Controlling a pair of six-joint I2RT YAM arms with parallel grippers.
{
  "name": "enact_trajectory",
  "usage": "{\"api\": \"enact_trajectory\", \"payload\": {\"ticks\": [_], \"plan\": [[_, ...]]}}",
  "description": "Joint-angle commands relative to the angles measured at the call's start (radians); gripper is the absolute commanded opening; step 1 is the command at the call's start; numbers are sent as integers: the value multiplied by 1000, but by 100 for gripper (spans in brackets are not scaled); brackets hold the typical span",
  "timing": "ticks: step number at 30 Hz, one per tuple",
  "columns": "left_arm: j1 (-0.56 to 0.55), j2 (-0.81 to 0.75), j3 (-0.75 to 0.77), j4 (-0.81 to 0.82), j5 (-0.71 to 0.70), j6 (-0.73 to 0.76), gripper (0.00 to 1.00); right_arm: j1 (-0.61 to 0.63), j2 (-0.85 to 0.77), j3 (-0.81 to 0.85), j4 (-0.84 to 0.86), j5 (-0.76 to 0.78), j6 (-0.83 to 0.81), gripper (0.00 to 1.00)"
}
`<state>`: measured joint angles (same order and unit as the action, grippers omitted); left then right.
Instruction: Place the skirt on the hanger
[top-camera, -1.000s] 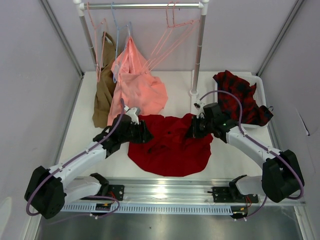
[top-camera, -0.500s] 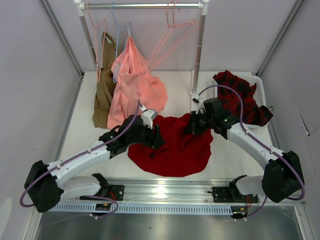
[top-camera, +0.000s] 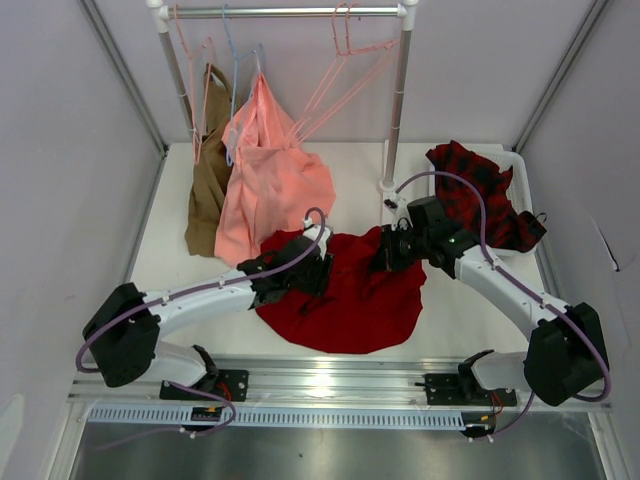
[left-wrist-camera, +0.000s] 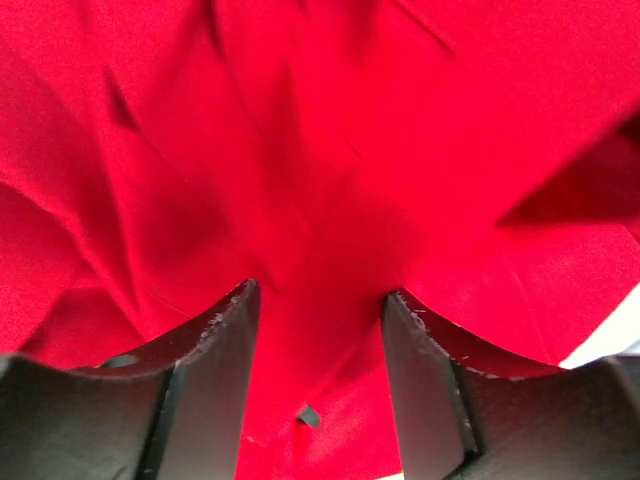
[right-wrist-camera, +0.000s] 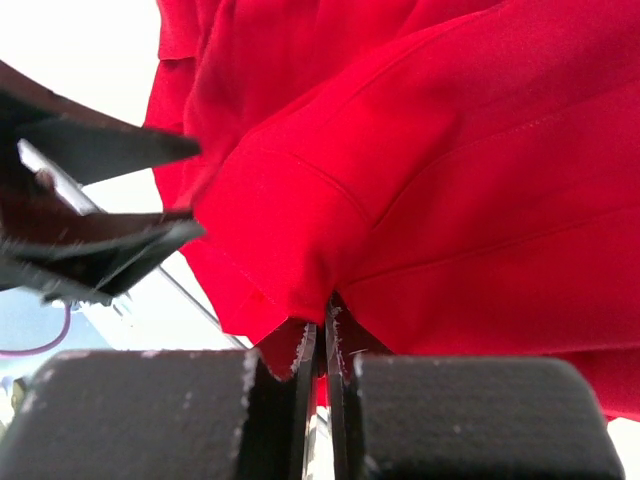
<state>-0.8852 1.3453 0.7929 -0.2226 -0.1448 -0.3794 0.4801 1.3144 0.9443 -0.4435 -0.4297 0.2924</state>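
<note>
The deep-red skirt (top-camera: 345, 300) lies crumpled on the table (top-camera: 165, 255); the right gripper (right-wrist-camera: 322, 335) has its jaws clamped on the skirt's edge; the left gripper (left-wrist-camera: 318, 300) has its jaws apart over the folds.

Deep-red skirt (top-camera: 350, 300) on white table (top-camera: 165, 250), left arm (top-camera: 200, 295) and right arm (top-camera: 500, 280) at its far edge.
</note>
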Motion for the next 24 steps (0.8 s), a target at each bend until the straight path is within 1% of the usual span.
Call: {"api": "enact_trajectory", "payload": {"ticks": [1, 2, 4, 5, 6, 7, 8, 10, 12, 14, 15, 16, 17, 18, 20, 21, 24], "plan": [[0, 28, 72, 19, -134, 13, 54, -1, -40, 7, 29, -72, -24, 5], [5, 29, 77, 17, -140, 8, 47, -5, -40, -2, 43, -81, -24, 5], [32, 52, 98, 3, -142, -16, 39, -12, -38, -41, 71, -93, -16, 4], [41, 64, 107, -7, -139, -21, 31, -18, -34, -51, 78, -99, -12, 4], [58, 78, 136, -15, -139, -26, 27, -23, -24, -59, 87, -103, -6, 4], [63, 109, 147, -38, -142, -27, 17, -24, -20, -84, 113, -104, 11, 5], [69, 123, 157, -47, -141, -27, 12, -24, -15, -94, 129, -103, 19, 6], [74, 138, 180, -54, -113, -29, 3, -24, 5, -120, 149, -63, 36, 16], [74, 156, 190, -54, -69, -24, 0, -29, 26, -128, 149, -6, 44, 22], [74, 178, 193, -64, -56, -26, 0, -29, 29, -130, 144, 34, 45, 31], [75, 189, 201, -69, -52, -23, 0, -28, 26, -131, 146, 58, 45, 41], [78, 201, 204, -76, -33, -23, 0, -28, 14, -131, 144, 77, 48, 48], [81, 224, 218, -89, -18, -23, 0, -28, 5, -127, 137, 104, 50, 57], [89, 235, 220, -92, -3, -21, 0, -25, -4, -124, 129, 156, 51, 60], [91, 244, 235, -99, 10, -21, 0, -20, -32, -122, 109, 189, 50, 65], [91, 248, 235, -101, 11, -21, 0, -17, -44, -124, 98, 228, 57, 67], [94, 256, 249, -109, 14, -18, 0, -2, -87, -139, 86, 267, 71, 67]]}}
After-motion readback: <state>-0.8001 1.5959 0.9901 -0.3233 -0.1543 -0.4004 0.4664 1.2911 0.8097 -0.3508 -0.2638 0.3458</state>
